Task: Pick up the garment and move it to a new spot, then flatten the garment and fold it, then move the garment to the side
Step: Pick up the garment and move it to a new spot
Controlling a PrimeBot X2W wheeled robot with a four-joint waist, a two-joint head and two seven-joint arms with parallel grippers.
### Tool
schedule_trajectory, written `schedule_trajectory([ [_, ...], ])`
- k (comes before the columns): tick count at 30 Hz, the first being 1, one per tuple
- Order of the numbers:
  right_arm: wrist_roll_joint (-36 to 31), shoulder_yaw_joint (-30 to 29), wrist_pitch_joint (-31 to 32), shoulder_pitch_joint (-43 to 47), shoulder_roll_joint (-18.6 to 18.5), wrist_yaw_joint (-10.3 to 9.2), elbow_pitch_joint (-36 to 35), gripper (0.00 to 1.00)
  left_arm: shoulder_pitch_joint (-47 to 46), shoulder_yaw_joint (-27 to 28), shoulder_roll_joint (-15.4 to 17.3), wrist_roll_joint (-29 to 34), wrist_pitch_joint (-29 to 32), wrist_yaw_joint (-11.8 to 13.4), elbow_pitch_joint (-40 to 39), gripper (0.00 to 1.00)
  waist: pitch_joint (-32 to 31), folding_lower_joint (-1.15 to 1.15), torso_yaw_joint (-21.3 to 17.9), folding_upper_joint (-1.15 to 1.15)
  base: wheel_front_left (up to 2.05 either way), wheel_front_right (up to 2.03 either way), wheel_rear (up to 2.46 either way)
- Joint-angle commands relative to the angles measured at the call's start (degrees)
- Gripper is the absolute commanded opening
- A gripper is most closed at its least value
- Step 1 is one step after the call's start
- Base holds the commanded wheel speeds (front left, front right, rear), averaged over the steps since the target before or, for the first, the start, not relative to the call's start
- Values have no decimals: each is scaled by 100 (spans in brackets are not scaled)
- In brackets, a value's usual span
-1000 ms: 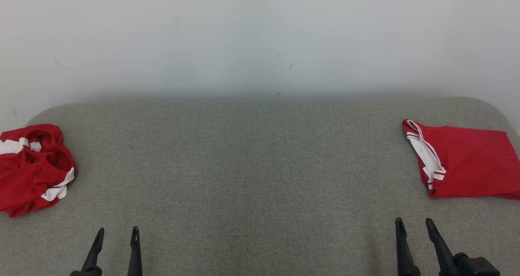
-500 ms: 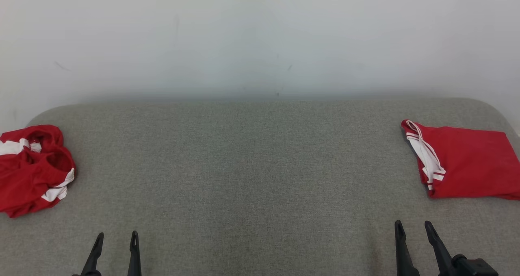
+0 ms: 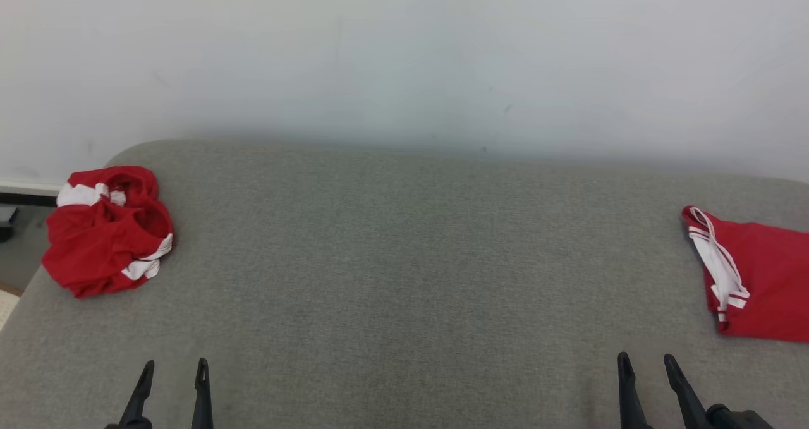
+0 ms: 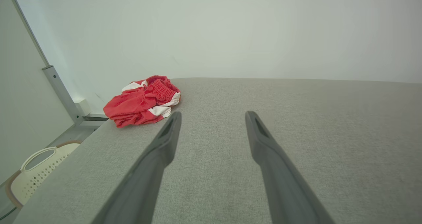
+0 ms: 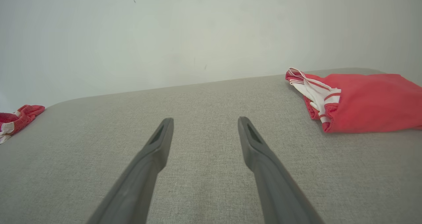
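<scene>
A crumpled red garment with white stripes (image 3: 107,238) lies in a heap at the far left corner of the grey table (image 3: 404,277); the left wrist view shows the same garment (image 4: 142,102) ahead and left of the fingers, and it appears again as a red bundle (image 5: 15,118) at the right wrist view's left edge. My left gripper (image 3: 174,369) stands open near the front edge, well short of the heap, with nothing between its fingers. My right gripper (image 3: 648,362) stands open at the front right, also empty.
A folded red garment with white trim (image 3: 752,277) lies flat at the table's right edge, and the right wrist view has it (image 5: 362,98) ahead to the right. A white perforated basket (image 4: 36,171) sits on the floor left of the table. A pale wall rises behind.
The whole head view has shifted right, so the camera has turned left. The crumpled garment now sits fully in frame and the folded one is cut off. Both grippers stay open.
</scene>
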Motion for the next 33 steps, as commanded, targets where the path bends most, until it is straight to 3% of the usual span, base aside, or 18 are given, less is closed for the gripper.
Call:
schedule_trajectory([
  [1, 45, -25, -4, 21, 5, -13, 1, 100, 20, -18, 9, 47, -11, 11, 14, 100, 3, 0, 309, 0, 0, 0, 0],
  [10, 54, 14, -4, -26, 4, -13, 36, 100, -63, 22, 43, 39, -11, 69, 53, 100, 12, 0, 1195, 0, 0, 0, 0],
  [19, 69, 63, -4, -56, 4, -13, 67, 100, 93, 109, 26, 74, -11, 175, 63, 100, -22, 0, 1836, 0, 0, 0, 0],
  [33, -4, 226, -4, -220, 4, -13, 115, 100, 178, 269, -16, -2, -11, 278, -95, 100, 30, 0, 2113, 0, 0, 0, 0],
])
